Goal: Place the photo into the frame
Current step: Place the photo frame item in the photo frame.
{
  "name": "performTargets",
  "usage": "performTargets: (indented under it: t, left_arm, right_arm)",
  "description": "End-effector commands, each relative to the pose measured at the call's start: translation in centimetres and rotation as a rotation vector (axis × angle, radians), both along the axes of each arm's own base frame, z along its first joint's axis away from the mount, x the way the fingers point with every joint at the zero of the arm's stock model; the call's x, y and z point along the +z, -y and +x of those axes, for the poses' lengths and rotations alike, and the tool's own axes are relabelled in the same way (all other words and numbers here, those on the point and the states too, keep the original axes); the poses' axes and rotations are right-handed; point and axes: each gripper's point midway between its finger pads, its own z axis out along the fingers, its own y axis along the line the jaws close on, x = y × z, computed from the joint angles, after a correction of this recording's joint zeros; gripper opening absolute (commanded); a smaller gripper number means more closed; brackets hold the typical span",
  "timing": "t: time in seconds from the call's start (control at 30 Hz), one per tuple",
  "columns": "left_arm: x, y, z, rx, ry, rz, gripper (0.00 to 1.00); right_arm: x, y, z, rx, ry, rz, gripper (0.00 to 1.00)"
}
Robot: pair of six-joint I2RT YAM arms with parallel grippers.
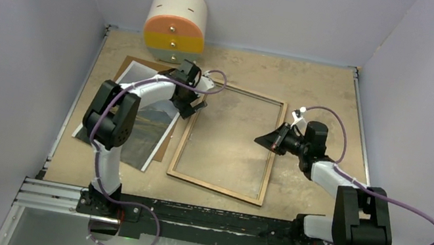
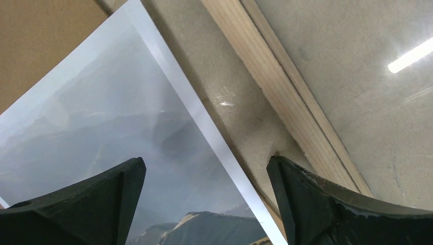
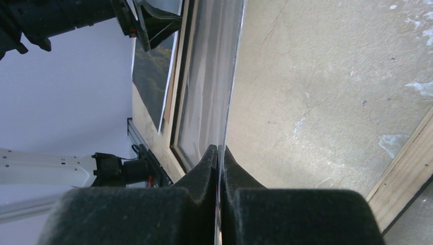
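I see the light-brown wooden rectangular frame [image 1: 217,188] lying back-up at the middle of the sandy bench [image 1: 319,93]. Right pincer [image 3: 220,153] is clamped on the clear glass pane [image 3: 204,92] edge, inside the frame's right rail. The glossy grey landscape photo [image 1: 152,135] lies flat near the bench's left edge, on a brown board [image 2: 41,35]. Left pincer [image 2: 204,168] is spread wide over the photo's right edge.

Note for you, colours only:
- photo [image 1: 156,133]: dark grey landscape, thin white border.
- frame [image 1: 215,187]: light-brown wood.
- pane [image 3: 204,92]: clear, pale grey sheen.
- backing board [image 2: 35,35]: plain brown.
- table [image 1: 312,92]: mottled tan.
- drawer box [image 1: 175,25], at 11 o'clock: cream, then orange, yellow and pale green bands.
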Motion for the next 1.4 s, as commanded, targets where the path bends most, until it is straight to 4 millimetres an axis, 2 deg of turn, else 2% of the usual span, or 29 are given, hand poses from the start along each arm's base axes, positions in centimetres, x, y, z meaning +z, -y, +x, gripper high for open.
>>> performTargets:
  t: [0.0, 0.47, 1.37]
  left_arm:
    - [-0.7, 1.2, -2.0, -0.033, -0.061, -0.068, 0.99]
    - [-0.1, 2.0, -3.4, -0.091, -0.085, -0.121, 0.96]
    - [-0.9, 1.5, -3.9, -0.118, -0.097, -0.085, 0.95]
  right_arm:
    - [1.0, -0.4, -0.2, 0.028, 0.034, 0.038, 0.00]
    - [-1.5, -0.1, 0.6, -0.031, -0.078, 0.032, 0.00]
    - [0.7, 0.0, 2.1, 0.013, 0.032, -0.023, 0.00]
